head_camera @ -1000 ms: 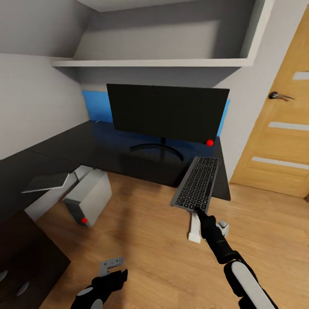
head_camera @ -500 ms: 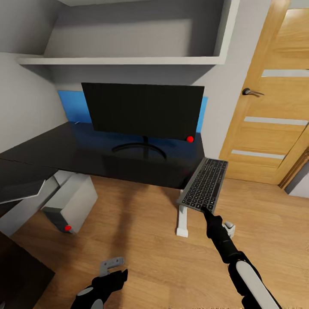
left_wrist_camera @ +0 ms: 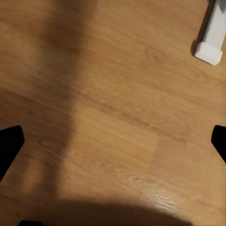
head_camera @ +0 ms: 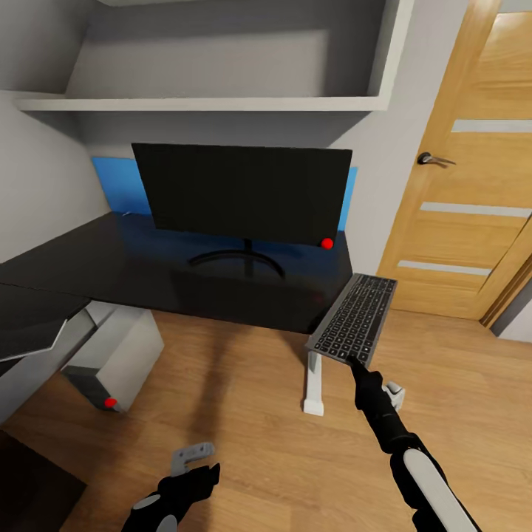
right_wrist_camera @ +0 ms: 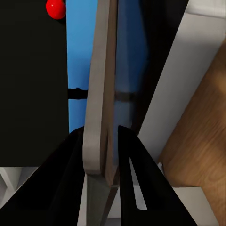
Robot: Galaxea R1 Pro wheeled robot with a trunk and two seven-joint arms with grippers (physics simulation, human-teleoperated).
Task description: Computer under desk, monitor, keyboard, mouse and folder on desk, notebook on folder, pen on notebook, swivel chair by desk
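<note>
Grey-silver keyboard: slim and long, dark keys in a metal-look frame, the keyboard [head_camera: 354,318] is clamped at its near short end between the right fingers [head_camera: 360,363], and juts away from them, its far end level with the desk's right edge.
Step in hand: carrying the keyboard to the desk [head_camera: 148,255], by my reading; it is not yet set down.
Right fingers: narrow, pinching the keyboard's thin edge on both faces, as the right wrist view [right_wrist_camera: 101,162] shows.
Left fingers: spread wide and holding nothing, black tips at the frame's sides in the left wrist view [left_wrist_camera: 9,143], plank floor [left_wrist_camera: 113,103] beyond them.
Next move: likely swing the keyboard to the left of the fingers, over the desk top, lay it flat in front of the monitor's foot, then let go.
Monitor: wide flat black screen [head_camera: 240,192], thin stem, arc-shaped foot; it stands on the desk beyond the fingers.
Desk surface: glossy black, smooth, faintly mirroring a blue panel [head_camera: 118,185] behind.
Computer: boxy pale-grey tower [head_camera: 118,358], red dot low on its front, under the desk.
Door: warm wood with frosted strips [head_camera: 465,199].
</note>
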